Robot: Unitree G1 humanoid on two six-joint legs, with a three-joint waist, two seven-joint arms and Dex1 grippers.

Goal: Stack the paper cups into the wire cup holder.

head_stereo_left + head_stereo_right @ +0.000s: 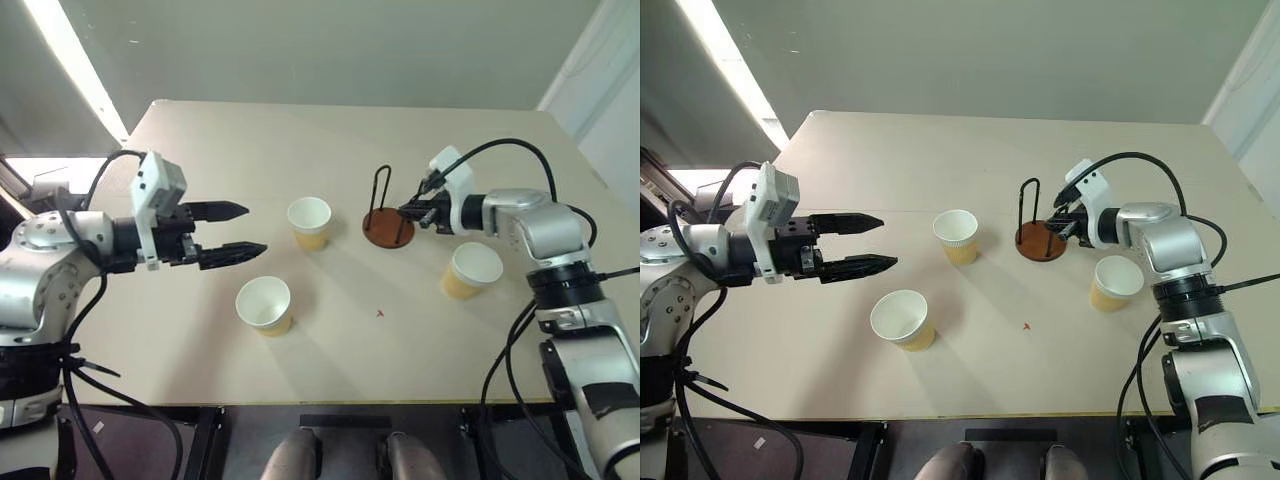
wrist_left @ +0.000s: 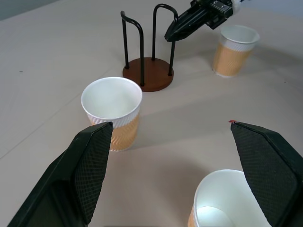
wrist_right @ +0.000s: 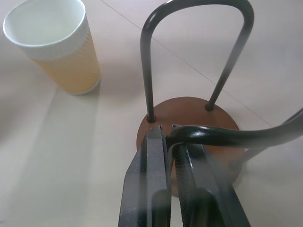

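The wire cup holder (image 1: 388, 226) is pinched at its near loop by the closed right hand (image 3: 171, 142); stiff, light, likely tippy. Paper cups (image 1: 309, 222) beside it crush easily; the left hand (image 1: 240, 232) is gaping, empty.

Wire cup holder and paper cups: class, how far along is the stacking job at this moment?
Done: nothing; the wire cup holder is empty. In hand: the right gripper is shut on its near wire loop, steadying it. Left: all three paper cups stand on the table; the left gripper is open.
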